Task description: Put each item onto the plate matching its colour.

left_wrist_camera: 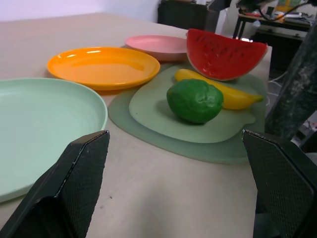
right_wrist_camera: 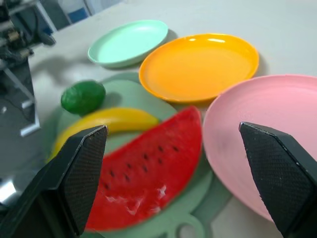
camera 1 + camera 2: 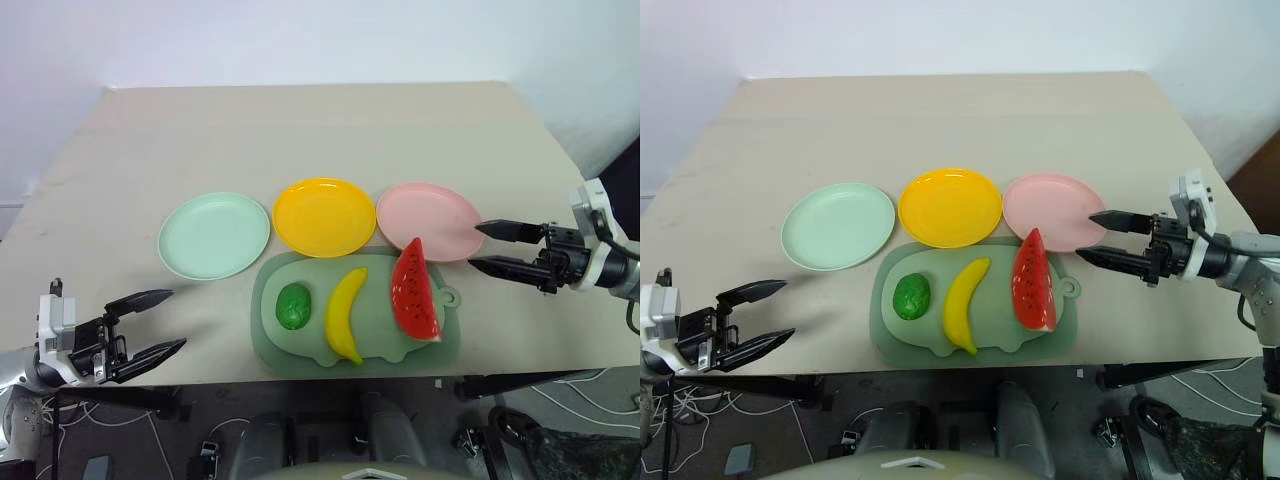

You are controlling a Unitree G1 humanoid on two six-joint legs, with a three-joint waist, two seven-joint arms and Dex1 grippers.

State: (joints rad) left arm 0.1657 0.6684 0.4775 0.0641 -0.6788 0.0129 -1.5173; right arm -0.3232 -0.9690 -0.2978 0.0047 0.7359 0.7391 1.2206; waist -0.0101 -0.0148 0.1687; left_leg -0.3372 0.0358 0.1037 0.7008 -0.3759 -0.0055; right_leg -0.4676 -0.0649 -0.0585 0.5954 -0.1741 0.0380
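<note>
From the head camera, nearest is the left gripper (image 3: 150,322), its black fingers spread wide and empty, hanging over the desk's (image 3: 300,130) front edge near the left corner. On the sage-green pig-shaped board (image 3: 270,320) at the middle of the front edge lie the dark-green fruit (image 3: 293,305), the banana (image 3: 345,314) and the watermelon wedge (image 3: 415,292), all well to the right of that gripper. Behind the board stand the mint plate (image 3: 213,235), the yellow-orange plate (image 3: 323,216) and the pink plate (image 3: 430,220), all empty. The right gripper (image 3: 487,247), jaws apart and empty, hovers at the pink plate's right rim, just beside the wedge.

In the left wrist view, the mint plate (image 1: 39,129) sits closest, beside the left finger, the green fruit (image 1: 194,100) farther ahead.

In the right wrist view, the wedge (image 2: 148,171) and the pink plate (image 2: 267,119) lie between the spread fingers (image 2: 277,173).
</note>
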